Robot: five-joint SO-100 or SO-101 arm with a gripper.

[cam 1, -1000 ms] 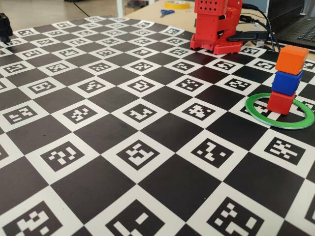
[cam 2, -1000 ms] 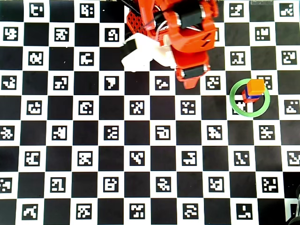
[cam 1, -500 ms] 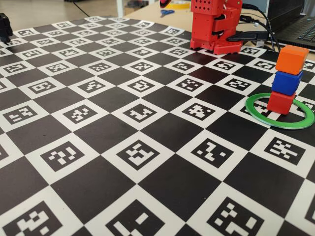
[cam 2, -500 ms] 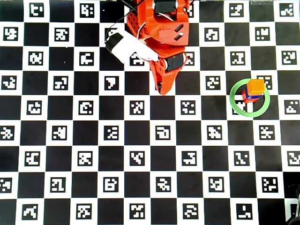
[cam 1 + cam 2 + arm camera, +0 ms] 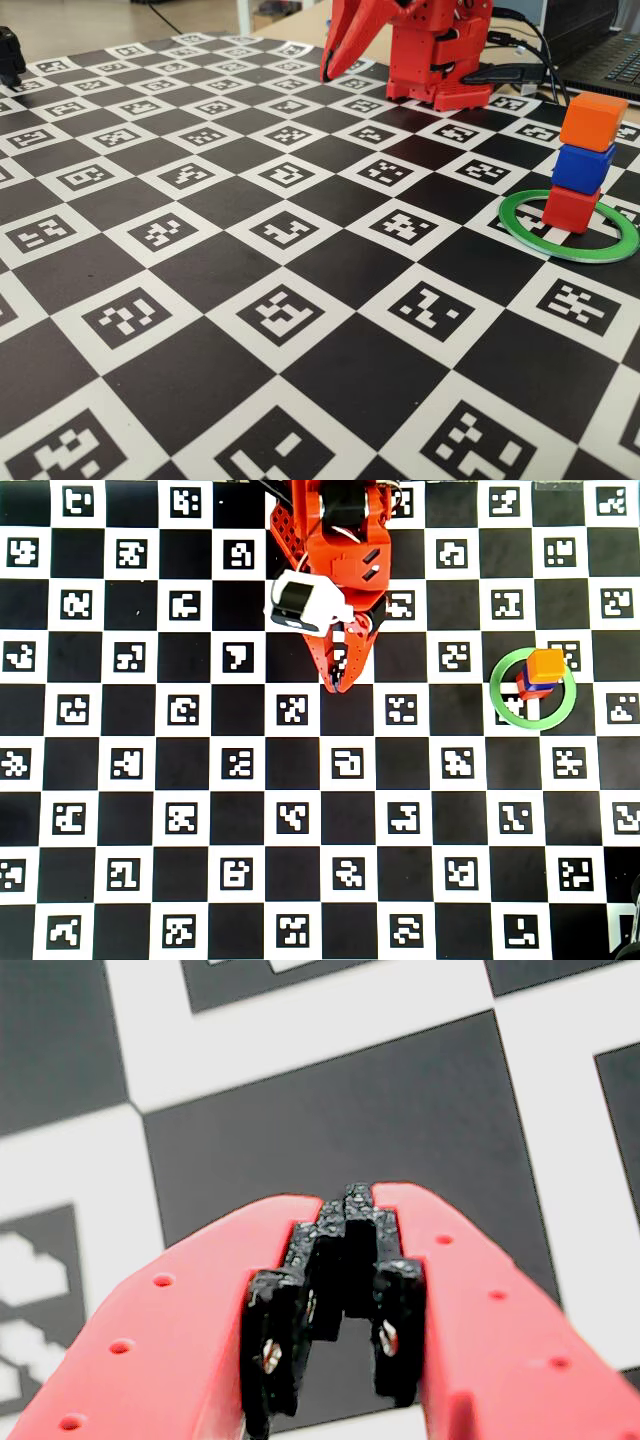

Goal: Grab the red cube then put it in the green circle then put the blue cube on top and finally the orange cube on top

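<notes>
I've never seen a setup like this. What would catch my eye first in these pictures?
Probably the little tower at the right of the fixed view: an orange cube on a blue cube on a red cube, standing inside a green circle. Next, the checkered mat of black squares and coded white tiles, and the red arm at its far edge, whose gripper is shut and empty, away from the tower.
</notes>
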